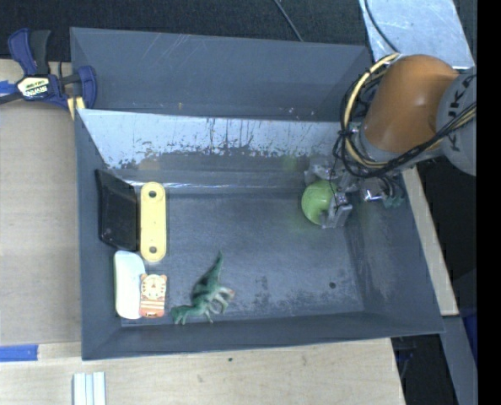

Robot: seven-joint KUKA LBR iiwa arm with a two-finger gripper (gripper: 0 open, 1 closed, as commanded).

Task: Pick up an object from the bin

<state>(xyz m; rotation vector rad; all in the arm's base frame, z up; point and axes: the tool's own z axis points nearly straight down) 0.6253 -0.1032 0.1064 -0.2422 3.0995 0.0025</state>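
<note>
A small green ball [315, 202] lies at the right side of the bin, close to the right wall. My gripper [336, 199] is right against the ball's right side, touching it, under the arm's orange dome. The ball's right edge is hidden by the gripper's metal parts.
Along the bin's left wall lie a black flat block [115, 211], a yellow bar with holes [152, 223] and a white piece with an orange label [138, 287]. A green toy dinosaur [202, 292] lies at the front. The arm and its cables hang over the right rim.
</note>
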